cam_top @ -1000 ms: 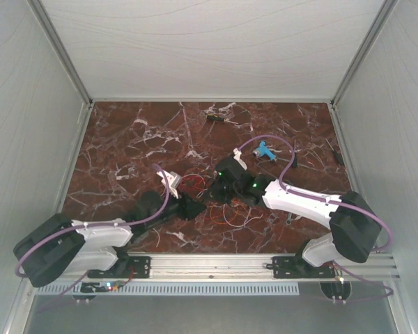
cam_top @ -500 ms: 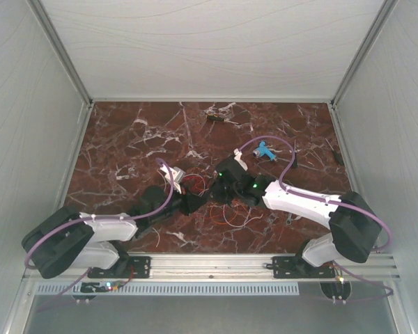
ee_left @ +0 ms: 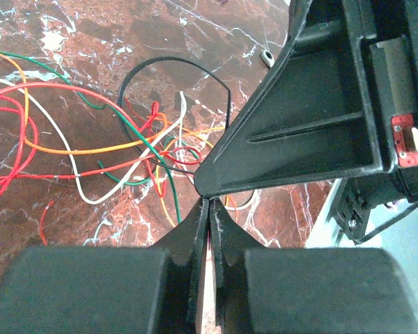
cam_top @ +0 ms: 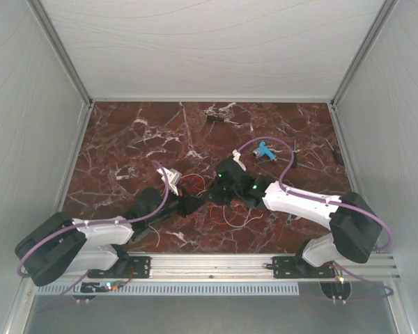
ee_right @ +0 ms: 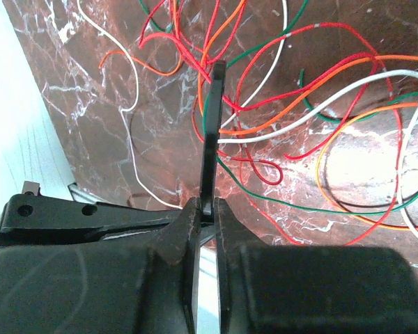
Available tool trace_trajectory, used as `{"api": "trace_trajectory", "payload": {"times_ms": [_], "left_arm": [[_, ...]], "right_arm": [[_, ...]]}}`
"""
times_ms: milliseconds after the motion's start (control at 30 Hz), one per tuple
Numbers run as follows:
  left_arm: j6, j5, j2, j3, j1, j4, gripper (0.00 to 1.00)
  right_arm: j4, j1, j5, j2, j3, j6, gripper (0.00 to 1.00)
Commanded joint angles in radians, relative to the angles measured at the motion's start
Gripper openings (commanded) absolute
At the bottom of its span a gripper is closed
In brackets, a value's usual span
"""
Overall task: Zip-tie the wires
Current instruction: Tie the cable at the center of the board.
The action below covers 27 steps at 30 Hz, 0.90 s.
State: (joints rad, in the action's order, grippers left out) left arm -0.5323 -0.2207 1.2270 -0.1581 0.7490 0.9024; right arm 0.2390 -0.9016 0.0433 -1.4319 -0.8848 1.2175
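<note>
Zip tie (ee_right: pixel 210 139) clamped in the right tool (ee_right: pixel 207 209) — over the wires (ee_right: pixel 261 104); left tool (ee_left: pixel 209 205) closed together.

In the right wrist view, the lower end of the zip tie (ee_right: pixel 210 139) disappears between the fingers of the right gripper (ee_right: pixel 207 209). The wires (ee_right: pixel 299 132) run off the top and right edges. In the left wrist view, that gripper's black body covers the right side of the tie's loop. More strands leave the left edge. Whether the pressed-together left gripper (ee_left: pixel 209 205) pinches anything cannot be told. From above, the tie is too thin to make out, and a small dark object (cam_top: pixel 216 119) near the far edge stays unidentifiable.
</note>
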Motion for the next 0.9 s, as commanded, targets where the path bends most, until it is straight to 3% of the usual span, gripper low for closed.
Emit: {"api": "trace_trajectory", "payload": {"times_ms": [0,867], "left_arm": [[-0.02,0.006,-0.08,0.045,0.004,0.005,0.0],[-0.124,0.051,-0.538,0.184,0.045,-0.437,0.0]], "right_arm": [[-0.006,0.011,0.019,0.024,0.009,-0.009,0.0],[0.007,0.045,0.043,-0.052,-0.043,-0.051,0.0]]}}
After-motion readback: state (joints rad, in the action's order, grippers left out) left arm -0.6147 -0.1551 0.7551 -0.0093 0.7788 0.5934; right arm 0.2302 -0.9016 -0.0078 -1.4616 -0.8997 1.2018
